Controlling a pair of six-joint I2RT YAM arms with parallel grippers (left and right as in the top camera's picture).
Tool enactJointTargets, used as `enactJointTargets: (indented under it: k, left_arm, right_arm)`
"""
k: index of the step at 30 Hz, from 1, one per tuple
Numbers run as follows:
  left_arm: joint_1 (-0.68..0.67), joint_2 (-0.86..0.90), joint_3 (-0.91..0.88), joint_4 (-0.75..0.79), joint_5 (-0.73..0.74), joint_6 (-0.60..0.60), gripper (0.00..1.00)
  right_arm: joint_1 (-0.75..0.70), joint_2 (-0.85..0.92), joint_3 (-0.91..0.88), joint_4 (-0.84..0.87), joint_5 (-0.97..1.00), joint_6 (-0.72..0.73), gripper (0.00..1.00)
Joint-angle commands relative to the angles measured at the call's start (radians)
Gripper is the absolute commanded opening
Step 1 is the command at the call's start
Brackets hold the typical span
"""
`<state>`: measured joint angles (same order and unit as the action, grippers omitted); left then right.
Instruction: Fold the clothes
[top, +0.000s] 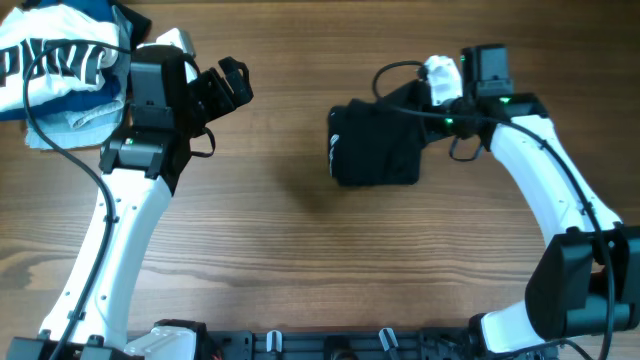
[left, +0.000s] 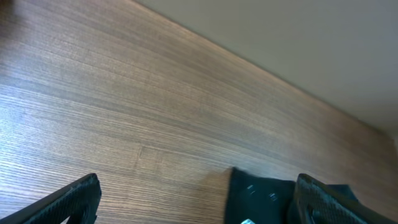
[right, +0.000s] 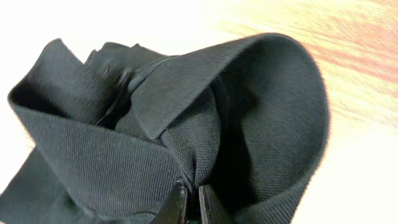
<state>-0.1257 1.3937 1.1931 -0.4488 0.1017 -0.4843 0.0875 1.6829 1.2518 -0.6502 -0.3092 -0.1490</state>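
Observation:
A black folded garment (top: 375, 145) lies at the table's centre right. My right gripper (top: 432, 108) is shut on its upper right edge, and the wrist view shows the fingertips (right: 191, 202) pinching a fold of the black ribbed fabric (right: 174, 124). My left gripper (top: 225, 85) is open and empty, raised above the table at the left, well apart from the garment. Its fingers frame bare wood in its wrist view, with the black garment (left: 261, 199) showing at the lower right.
A pile of clothes, a white shirt with dark lettering (top: 55, 55) over blue and white pieces, lies at the far left corner behind my left arm. The table (top: 300, 250) is brown wood.

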Motion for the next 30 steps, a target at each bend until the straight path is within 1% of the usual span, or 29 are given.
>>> enactJointTargets:
  k: [1,6,7,8,9,10,12,17,20,23,24,26,27,29,30]
  left_arm:
    - [0.005,0.024,-0.001,0.002,-0.01,0.009,1.0]
    - [0.005,0.053,-0.001,0.002,-0.01,0.009,1.0]
    - [0.005,0.055,-0.001,0.002,-0.01,0.009,1.0]
    - [0.005,0.058,-0.001,0.002,-0.01,0.009,1.0]
    - [0.005,0.058,-0.001,0.002,-0.01,0.009,1.0]
    - [0.005,0.058,-0.001,0.002,-0.01,0.009,1.0]
    - [0.005,0.058,-0.001,0.002,-0.01,0.009,1.0]
    - [0.005,0.058,-0.001,0.01,-0.01,0.017,1.0]
    - [0.006,0.058,-0.001,0.019,-0.01,0.017,1.0]
    - [0.005,0.058,-0.001,0.022,-0.01,0.035,1.0]
    - [0.006,0.058,-0.001,0.022,-0.011,0.035,1.0]
    - [0.006,0.058,-0.001,0.022,-0.011,0.035,1.0]
    - [0.006,0.058,-0.001,0.021,-0.011,0.035,1.0]
    - [0.006,0.058,-0.001,0.021,-0.011,0.035,1.0]
    - [0.006,0.058,-0.001,0.022,-0.011,0.035,1.0]
  right_arm:
    - [-0.033,0.043,0.009,-0.015,0.01,0.018,0.04]
    - [-0.035,0.158,0.002,-0.024,0.01,0.021,0.05]
    - [-0.035,0.168,0.002,-0.024,0.01,0.021,0.26]
    - [-0.035,0.171,0.002,-0.026,0.01,0.022,0.67]
    - [-0.035,0.169,0.005,-0.029,0.008,0.022,0.81]
    - [-0.035,0.162,0.016,-0.039,-0.002,0.022,0.85]
    - [-0.035,0.14,0.068,-0.069,-0.05,0.014,0.86]
    - [-0.007,0.074,0.237,-0.126,-0.15,-0.086,0.87]
    - [0.043,0.084,0.241,-0.124,-0.171,-0.171,0.87]
    - [0.085,0.116,0.212,-0.126,-0.171,-0.222,0.86]
    - [0.107,0.159,0.205,-0.126,-0.171,-0.244,0.84]
    - [0.112,0.195,0.205,-0.123,-0.171,-0.245,0.81]
    - [0.111,0.207,0.205,-0.123,-0.171,-0.244,0.77]
    - [0.111,0.227,0.205,-0.134,-0.172,-0.243,0.64]
    - [0.111,0.232,0.205,-0.136,-0.172,-0.244,0.64]
